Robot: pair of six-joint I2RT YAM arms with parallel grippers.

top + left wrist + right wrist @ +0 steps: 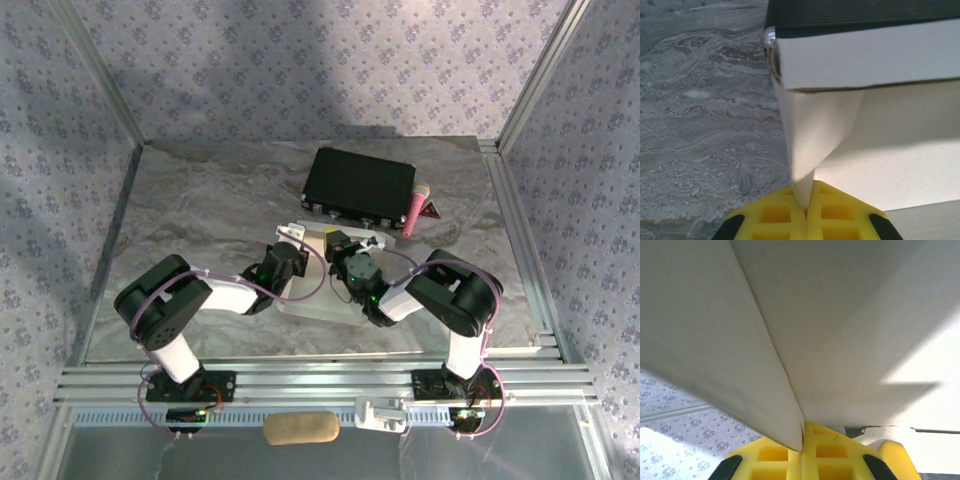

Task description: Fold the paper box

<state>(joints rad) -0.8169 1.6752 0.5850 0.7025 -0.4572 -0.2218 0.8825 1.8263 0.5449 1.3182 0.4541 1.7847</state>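
The paper box (318, 304) is white thin cardboard lying mid-table between my two arms, with flaps standing up at its far side. My left gripper (291, 252) is shut on a pointed white flap of the paper box (812, 130); the yellow fingertips (790, 212) pinch its lower tip, and my left gripper (806, 204) sits just above the marbled table (700, 100). My right gripper (347, 256) is shut on the edge of a large upright panel of the paper box (840, 315), which rises from between the closed jaws of my right gripper (802, 436).
A black hard case (360, 185) lies just beyond the box, its edge close over the held flap (860, 15). A pink object (414, 207) leans at its right end. Aluminium rails (320, 385) line the near edge; a tan oblong pad (300, 428) lies below them.
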